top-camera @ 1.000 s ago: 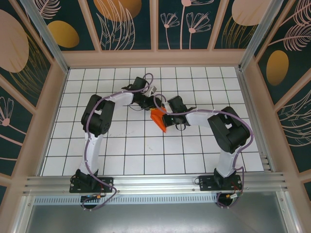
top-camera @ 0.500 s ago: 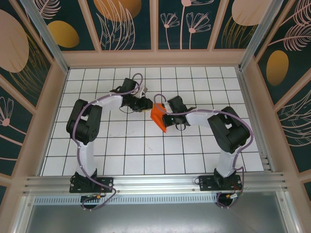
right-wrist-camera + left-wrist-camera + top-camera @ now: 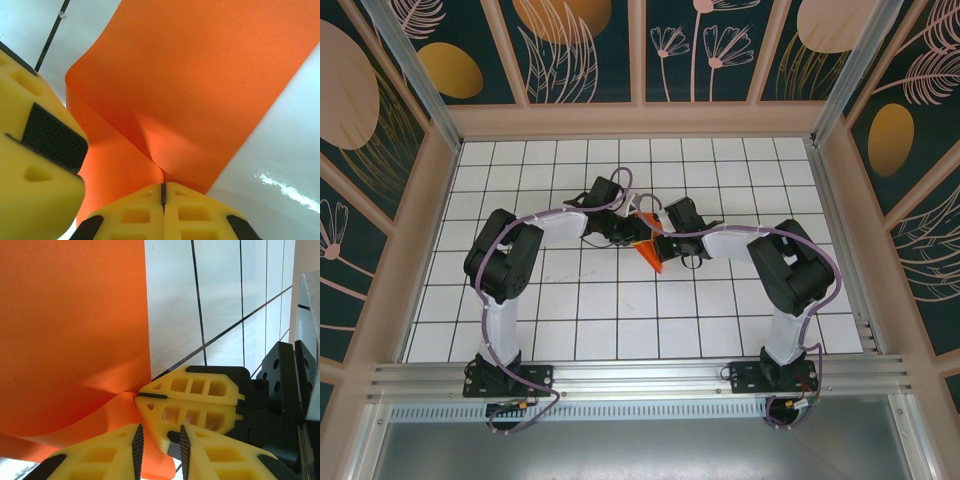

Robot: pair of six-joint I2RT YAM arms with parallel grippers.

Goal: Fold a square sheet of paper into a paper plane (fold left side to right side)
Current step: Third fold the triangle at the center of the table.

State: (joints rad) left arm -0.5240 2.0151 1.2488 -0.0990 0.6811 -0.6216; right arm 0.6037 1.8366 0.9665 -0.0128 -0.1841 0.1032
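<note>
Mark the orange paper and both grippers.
orange paper [image 3: 200, 75], right wrist view, flat upper panel.
right gripper [image 3: 162, 189], right wrist view, seam of its shut jaws.
left gripper [image 3: 159, 440], left wrist view, gap between its jaws.

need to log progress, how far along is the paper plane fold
Early stage. Done: the orange paper shows a crease. In hand: the right gripper is shut on its edge, with the left gripper open beside it. Left: no pointed dart shape yet.
</note>
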